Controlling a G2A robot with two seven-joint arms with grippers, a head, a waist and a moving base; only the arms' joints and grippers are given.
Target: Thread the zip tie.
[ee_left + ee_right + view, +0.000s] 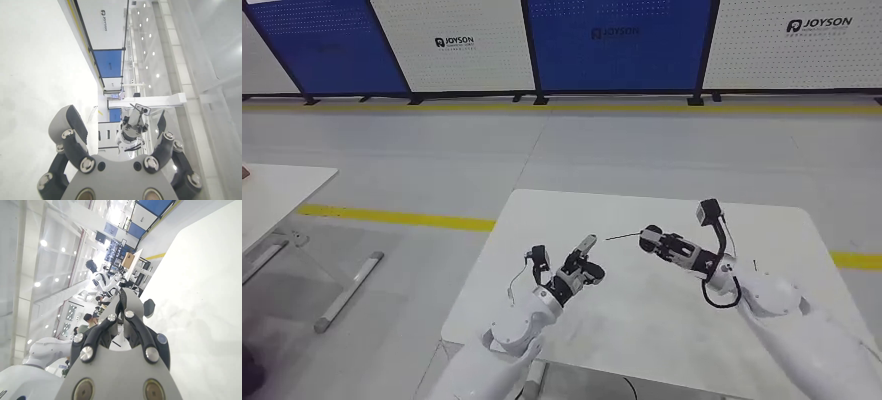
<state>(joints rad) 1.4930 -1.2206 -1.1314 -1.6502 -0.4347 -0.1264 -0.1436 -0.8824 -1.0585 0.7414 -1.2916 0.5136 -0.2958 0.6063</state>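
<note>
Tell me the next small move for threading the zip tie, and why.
Probably bring the left gripper toward the free tip of the zip tie: it is open and empty, while the right gripper pinches the tie's other end.

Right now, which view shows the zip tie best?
Top view: the zip tie juts as a thin dark line from the shut right end effector toward the left end effector. Left wrist view shows it small, far off; in the right wrist view fingers mostly hide it.
</note>
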